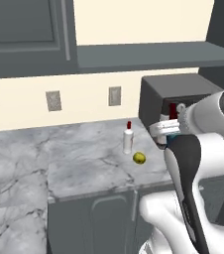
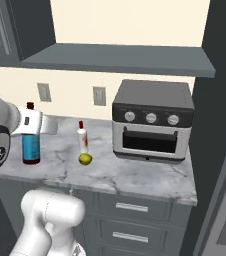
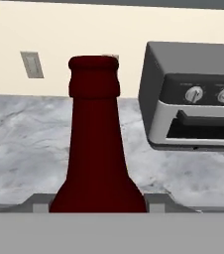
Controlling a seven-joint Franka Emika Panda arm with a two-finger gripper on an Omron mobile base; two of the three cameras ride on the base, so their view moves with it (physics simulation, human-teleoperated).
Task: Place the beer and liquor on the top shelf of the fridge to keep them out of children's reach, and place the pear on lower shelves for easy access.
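My gripper (image 2: 32,124) is shut on the beer (image 2: 31,145), a dark red-brown bottle with a blue label, at the counter's left end. In the hand view the beer's neck (image 3: 95,144) rises between the fingertips (image 3: 36,203). From the left base view the gripper (image 1: 166,130) sits by the toaster oven, with the beer's neck (image 1: 173,110) just above it. I cannot tell whether the bottle touches the counter. The liquor (image 2: 82,137) (image 1: 128,138), whitish with a red cap, stands upright mid-counter. The pear (image 2: 85,159) (image 1: 139,158) lies just in front of it. The fridge's top shelf is out of view.
A grey toaster oven (image 2: 152,120) (image 3: 193,94) stands on the marble counter (image 2: 135,172) right of the bottles. A dark shelf (image 2: 120,57) runs overhead. A tall grey front (image 2: 224,145) stands at the right edge. Drawers (image 2: 132,207) are below.
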